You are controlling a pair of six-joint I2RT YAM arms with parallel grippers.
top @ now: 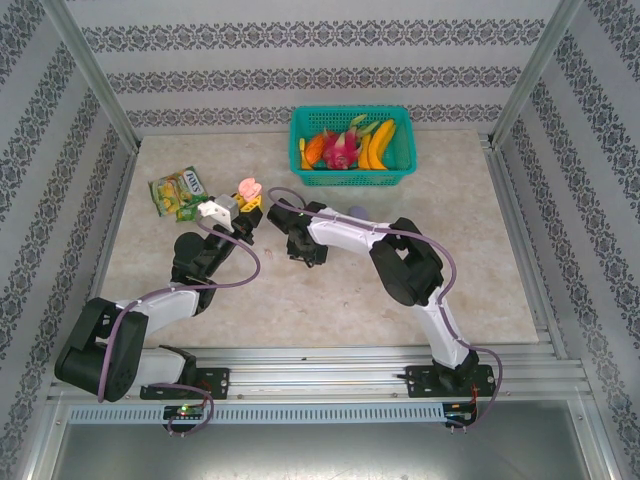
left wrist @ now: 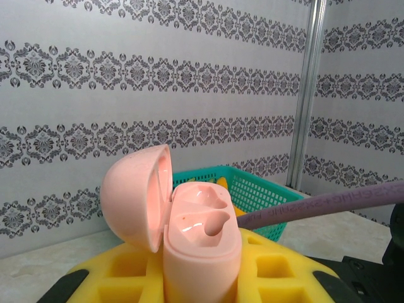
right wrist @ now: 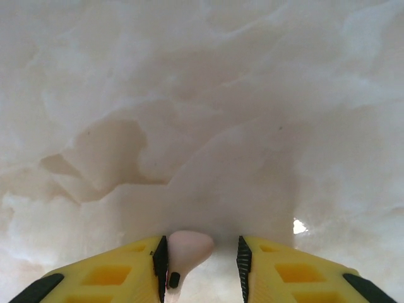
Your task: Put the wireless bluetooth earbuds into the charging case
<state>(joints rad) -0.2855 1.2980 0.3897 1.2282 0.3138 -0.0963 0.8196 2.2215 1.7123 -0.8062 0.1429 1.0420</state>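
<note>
My left gripper [left wrist: 202,285] is shut on the pink charging case [left wrist: 202,243] and holds it upright between yellow fingers. The case's lid is swung open to the left and both moulded wells are bare. From above, the case [top: 248,187] sits in the left gripper [top: 246,205] over the table's left-middle. My right gripper [top: 300,248] points down at the table just right of it. Its jaws [right wrist: 202,265] stand open around a pale pink earbud [right wrist: 184,252]. The earbud rests against the left pad, with a clear gap to the right pad.
A teal basket [top: 352,170] of toy fruit stands at the back centre and also behind the case [left wrist: 265,189]. A green snack packet [top: 178,190] lies at the left. A small purple thing [top: 357,211] peeks from behind the right arm. A purple cable [left wrist: 328,205] crosses beside the case.
</note>
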